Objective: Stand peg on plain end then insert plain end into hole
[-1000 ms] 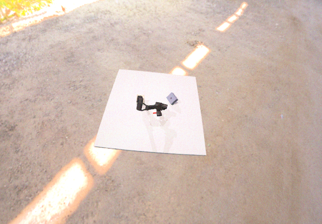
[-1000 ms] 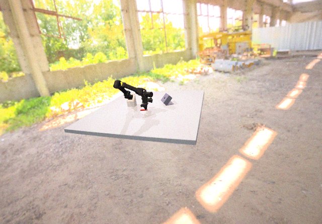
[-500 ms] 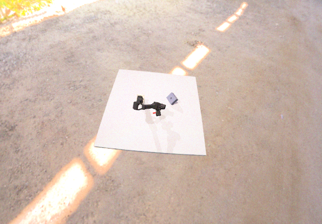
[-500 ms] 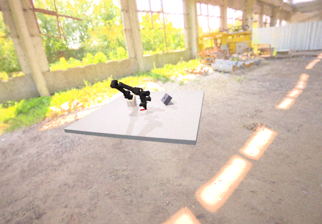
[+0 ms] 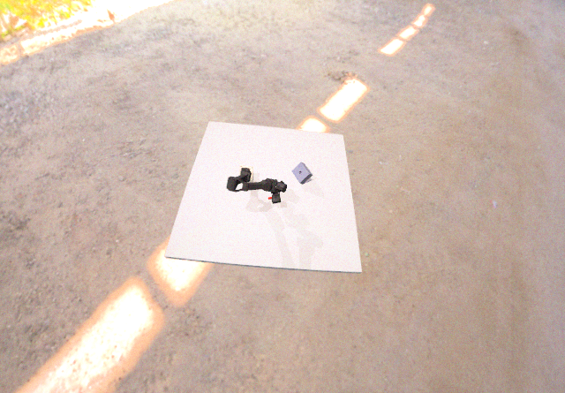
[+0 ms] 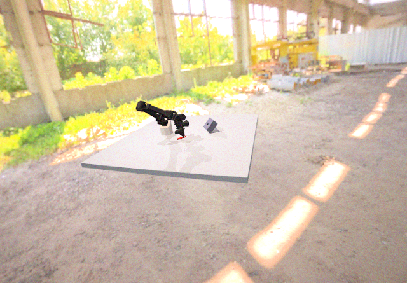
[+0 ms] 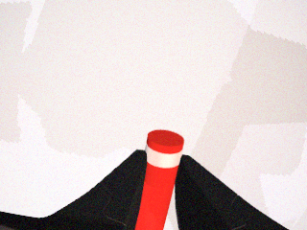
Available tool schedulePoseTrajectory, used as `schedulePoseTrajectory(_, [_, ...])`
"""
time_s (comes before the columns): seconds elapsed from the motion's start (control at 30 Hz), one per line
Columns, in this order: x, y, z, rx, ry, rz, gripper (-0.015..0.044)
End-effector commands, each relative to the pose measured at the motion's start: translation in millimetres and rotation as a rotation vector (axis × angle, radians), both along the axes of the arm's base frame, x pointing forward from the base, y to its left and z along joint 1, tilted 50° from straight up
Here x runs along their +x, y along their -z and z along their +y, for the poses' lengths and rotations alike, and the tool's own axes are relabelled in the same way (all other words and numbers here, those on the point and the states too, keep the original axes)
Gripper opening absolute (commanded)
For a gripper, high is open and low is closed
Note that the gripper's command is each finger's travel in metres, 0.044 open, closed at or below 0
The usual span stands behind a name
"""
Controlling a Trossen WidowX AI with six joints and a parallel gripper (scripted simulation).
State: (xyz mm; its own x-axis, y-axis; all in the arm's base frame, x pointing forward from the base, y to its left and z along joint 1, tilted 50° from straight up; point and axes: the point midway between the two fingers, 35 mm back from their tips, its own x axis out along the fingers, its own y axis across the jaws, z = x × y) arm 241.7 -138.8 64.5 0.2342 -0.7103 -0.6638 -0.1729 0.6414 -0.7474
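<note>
The red peg [image 5: 270, 198] [image 6: 179, 138] [image 7: 156, 192] has a white band near one end, and that end points up the wrist view. It is close to lying flat, low at the table; whether it touches the table I cannot tell. My gripper [image 7: 160, 162] [image 6: 182, 137] is shut on the peg, with the fingertips on both sides near the white band. The plain end is out of the wrist view. The grey-blue sloped panel [image 5: 303, 177] [image 6: 212, 127] stands to the right of the gripper in the top and exterior views, with one small dark hole in its face.
The pale table [image 5: 255, 247] [image 6: 147, 165] carries the arm and the panel. The arm's light base block [image 6: 166, 129] stands left of the gripper in the exterior view. Shadows of the arm fall across the table.
</note>
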Motion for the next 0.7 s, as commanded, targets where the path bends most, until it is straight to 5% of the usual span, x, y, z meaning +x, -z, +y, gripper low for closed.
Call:
schedulePoseTrajectory(0.0, [-2.3, -1.5, 1.5, 0.008, -0.030, -0.023, 0.0049])
schedulePoseTrajectory(0.67, [-12.2, -8.8, 7.1, 0.038, -0.161, -0.133, 0.0049])
